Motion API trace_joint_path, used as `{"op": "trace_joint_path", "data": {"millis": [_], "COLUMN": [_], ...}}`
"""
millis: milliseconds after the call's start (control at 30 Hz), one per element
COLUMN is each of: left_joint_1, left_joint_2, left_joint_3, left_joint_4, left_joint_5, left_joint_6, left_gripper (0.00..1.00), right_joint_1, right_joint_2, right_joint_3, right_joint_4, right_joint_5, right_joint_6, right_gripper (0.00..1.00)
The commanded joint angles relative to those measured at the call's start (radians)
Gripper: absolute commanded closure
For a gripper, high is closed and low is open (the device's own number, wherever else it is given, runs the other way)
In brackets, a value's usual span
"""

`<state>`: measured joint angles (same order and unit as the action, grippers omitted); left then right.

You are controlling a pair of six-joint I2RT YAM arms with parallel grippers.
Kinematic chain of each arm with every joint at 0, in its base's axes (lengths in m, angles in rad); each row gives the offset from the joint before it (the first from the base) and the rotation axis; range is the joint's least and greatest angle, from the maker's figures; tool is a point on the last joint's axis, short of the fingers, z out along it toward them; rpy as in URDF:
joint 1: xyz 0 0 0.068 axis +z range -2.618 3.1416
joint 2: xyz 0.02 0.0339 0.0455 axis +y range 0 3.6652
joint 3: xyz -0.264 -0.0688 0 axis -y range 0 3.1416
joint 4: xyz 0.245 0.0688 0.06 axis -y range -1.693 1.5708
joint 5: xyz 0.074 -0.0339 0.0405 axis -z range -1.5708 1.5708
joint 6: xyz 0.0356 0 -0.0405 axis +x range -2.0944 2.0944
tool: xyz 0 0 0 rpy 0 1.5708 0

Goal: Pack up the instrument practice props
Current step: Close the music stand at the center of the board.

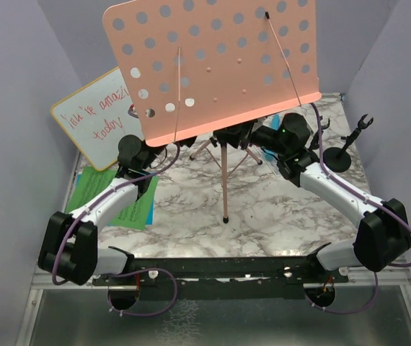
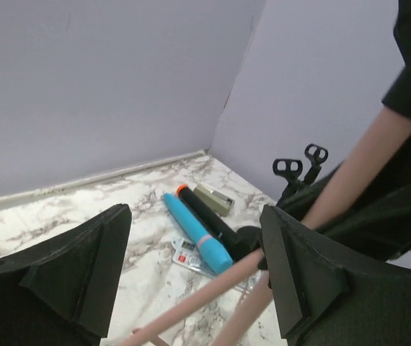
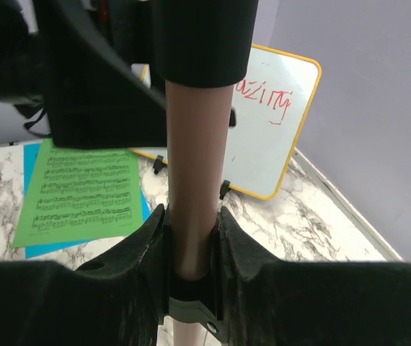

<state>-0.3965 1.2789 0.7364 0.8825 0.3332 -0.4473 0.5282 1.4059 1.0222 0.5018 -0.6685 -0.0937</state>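
**A:** While the right arm stretches in from the lower right of the overhead view, elbow bent, where does the right pincer [image 1: 252, 137] sit?

**B:** At the pink music holder [image 1: 223, 173], frame centre. Its own camera shows the fingers [image 3: 137, 245] clenched around the holder's pole [image 3: 191, 173]. The pole stands upright, long axis vertical. Overhead, the perforated tray [image 1: 213, 65] fills the upper centre.

**A:** And the left arm?

**B:** It is folded in from the lower left, with the left pincer [image 1: 135, 155] just left of the tripod legs. Its camera shows it released, fingers [image 2: 83, 267] wide apart. Pink legs cross the gap low in the frame.

**A:** What does only that camera catch?

**B:** A blue microphone [image 2: 198, 234] and a black microphone [image 2: 205, 213] lie side by side on the marble tabletop [image 2: 61, 216]. Their axes run from upper left to lower right, and the black one's orange tip points to the upper left.

**A:** And the right wrist view?

**B:** At the left, a green music sheet [image 3: 83, 187] lies on a blue music sheet [image 3: 54, 246]. A whiteboard [image 3: 270, 137] leans at the upper right.
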Motion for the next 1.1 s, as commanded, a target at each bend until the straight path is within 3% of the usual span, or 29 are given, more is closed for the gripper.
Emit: {"op": "trace_joint_path", "data": {"millis": [0, 200, 500, 1067], "left_joint_1": [0.102, 0.123, 0.122, 0.021], "left_joint_2": [0.101, 0.253, 0.356, 0.419], "left_joint_3": [0.085, 0.233, 0.385, 0.506], "left_joint_4": [0.190, 0.350, 0.503, 0.501], "left_joint_5": [0.221, 0.437, 0.563, 0.547], "left_joint_6": [-0.174, -0.324, -0.496, -0.487], "left_gripper": [0.21, 0.21, 0.22, 0.27], "right_joint_1": [0.002, 0.003, 0.003, 0.003], "right_joint_2": [0.065, 0.074, 0.083, 0.089], "right_joint_3": [-0.099, -0.107, -0.085, -0.078], "right_joint_4": [-0.230, -0.213, -0.259, -0.287], "right_joint_5": [-0.007, -0.012, -0.015, -0.006], "right_joint_6": [-0.050, -0.024, -0.029, -0.036], "right_gripper": [0.99, 0.99, 0.98, 0.98]}}
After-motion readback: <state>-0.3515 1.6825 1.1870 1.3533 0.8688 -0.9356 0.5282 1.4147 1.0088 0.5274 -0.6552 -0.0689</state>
